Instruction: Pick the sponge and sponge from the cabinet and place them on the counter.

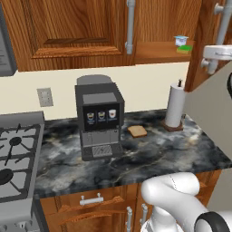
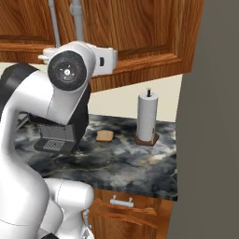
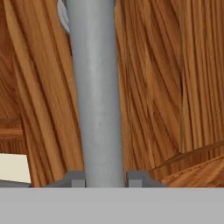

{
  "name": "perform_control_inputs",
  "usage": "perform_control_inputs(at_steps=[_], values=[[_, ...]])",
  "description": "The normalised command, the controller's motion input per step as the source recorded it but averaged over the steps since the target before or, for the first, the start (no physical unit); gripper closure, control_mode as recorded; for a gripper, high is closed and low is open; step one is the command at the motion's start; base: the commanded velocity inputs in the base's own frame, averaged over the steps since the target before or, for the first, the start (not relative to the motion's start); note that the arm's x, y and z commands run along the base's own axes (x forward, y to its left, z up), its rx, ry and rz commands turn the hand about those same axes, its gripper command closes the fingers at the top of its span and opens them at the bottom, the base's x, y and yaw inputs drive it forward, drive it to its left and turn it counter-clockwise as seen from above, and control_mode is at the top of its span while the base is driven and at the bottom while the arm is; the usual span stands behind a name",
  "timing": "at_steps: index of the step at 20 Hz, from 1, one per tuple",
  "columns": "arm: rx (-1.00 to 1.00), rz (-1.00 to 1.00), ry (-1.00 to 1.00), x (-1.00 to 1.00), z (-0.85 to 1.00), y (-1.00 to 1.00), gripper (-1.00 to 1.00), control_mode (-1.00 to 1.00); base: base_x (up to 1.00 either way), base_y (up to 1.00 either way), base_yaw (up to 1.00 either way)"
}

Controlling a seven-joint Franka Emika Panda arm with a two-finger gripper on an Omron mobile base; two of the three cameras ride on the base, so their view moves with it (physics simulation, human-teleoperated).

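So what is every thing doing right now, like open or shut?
cabinet: right door swung open, left door shut
gripper: shut on the door handle
sponge: on the cabinet shelf, not picked yet
cup: upright behind the sponge
paper towel roll: upright on the counter
bread slice: flat on the counter

Glossy grained wood cabinet (image 1: 77, 31), matt grey metal handle (image 3: 96, 87), polished marbled stone counter (image 1: 154, 156)

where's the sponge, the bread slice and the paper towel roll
sponge (image 1: 184, 49), left base view, green top face
bread slice (image 1: 137, 131), left base view, middle of its flat top
paper towel roll (image 2: 146, 123), right base view, white side
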Motion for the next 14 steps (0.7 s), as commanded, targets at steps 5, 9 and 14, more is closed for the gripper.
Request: perform_control_inputs(at_steps=[5,9,14], values=[[0.04,0.01,0.0,-0.43,0.04,-0.44,1.0,-1.0,0.0,0.0,0.0],[0.0,0.0,0.0,0.0,0.0,0.0,-1.0,-1.0,0.0,0.0,0.0],[0.01,0.0,0.0,-0.18,0.05,-0.13,-1.0,-1.0,0.0,0.0,0.0]])
